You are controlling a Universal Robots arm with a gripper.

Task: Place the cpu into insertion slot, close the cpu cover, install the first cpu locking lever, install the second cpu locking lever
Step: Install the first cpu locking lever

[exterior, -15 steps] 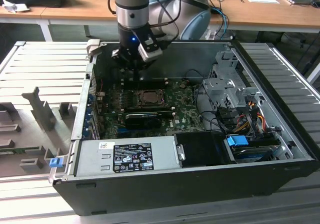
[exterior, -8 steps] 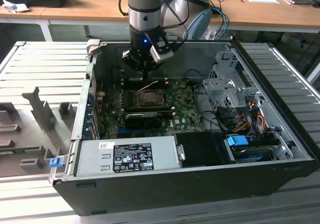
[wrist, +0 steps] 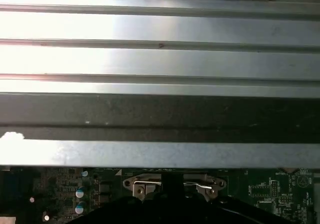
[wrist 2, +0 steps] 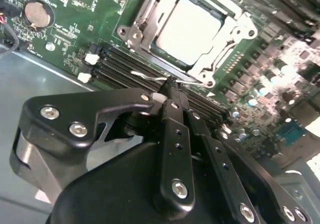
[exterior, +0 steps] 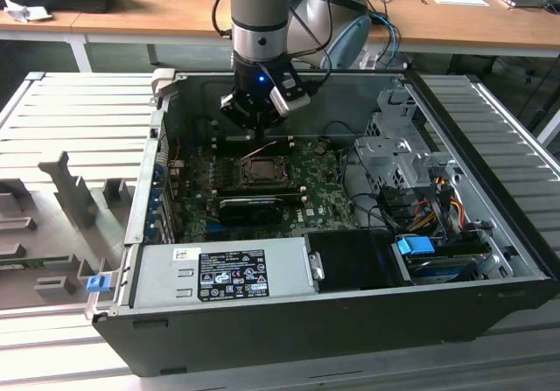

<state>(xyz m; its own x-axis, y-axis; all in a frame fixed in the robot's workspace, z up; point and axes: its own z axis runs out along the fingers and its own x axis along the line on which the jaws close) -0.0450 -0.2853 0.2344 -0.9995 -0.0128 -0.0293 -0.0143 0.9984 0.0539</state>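
Observation:
The pale square cpu [wrist 2: 187, 28] lies flat in the insertion slot [exterior: 262, 171] on the green board. The silvery cpu cover [wrist 2: 141, 18] is folded down around it, its hollow centre showing the cpu's top. A thin wire locking lever [wrist 2: 147, 76] runs along the socket's near edge. My gripper [wrist 2: 172, 86] has its black fingers [wrist 2: 175, 134] pressed together, with the tips right at that lever. In the exterior view the gripper [exterior: 256, 127] hangs inside the open case just behind the socket. The first wrist view shows the cover's metal edge [wrist: 145, 186] beside the fingertip.
A long black card [exterior: 254, 204] lies in front of the socket. Black memory slots [wrist 2: 125, 66] run beside the lever, and a coin battery [wrist 2: 39, 13] sits further off. The power supply [exterior: 227, 273] and drive cage [exterior: 394, 155] bound the case. The grey case wall [wrist: 160, 58] is close behind.

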